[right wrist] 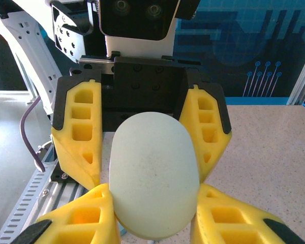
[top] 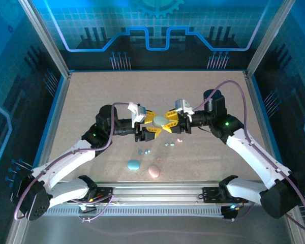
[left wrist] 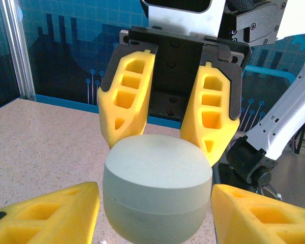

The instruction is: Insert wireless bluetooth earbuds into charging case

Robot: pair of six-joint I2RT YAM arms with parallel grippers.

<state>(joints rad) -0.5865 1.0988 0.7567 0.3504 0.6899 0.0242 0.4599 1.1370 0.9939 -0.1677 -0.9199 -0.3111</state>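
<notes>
So both arms are meeting mid-table around the pale teal-grey oval plastic charging case (top: 159, 120), and it's hanging in the air between them. The right gripper (top: 169, 122) is pinching it, with its yellow pads pressing on both flanks of one end. The left gripper (top: 150, 123) is bracketing the other end, pads right against the shell or just shy of it. I can't tell if it's actually squeezing. The tiny pebble-like earbuds (top: 170, 144) are lying loose on the speckled beige tabletop (top: 91, 91) just in front of the grippers, near the light blue oval case (top: 133, 164) and the pink oval case (top: 153, 172).

Handling guess: the buds are looking light, hard and slick, so they're probably going to skate or pop out. Pinch across the widest part, gently. The held case is smooth and rounded too, so take the flanks, not the dome.

The left wrist view is giving me the lid seam running round the case, looking closed. The right wrist view is giving the long domed face. The top view is where I'm reading the buds' layout.
</notes>
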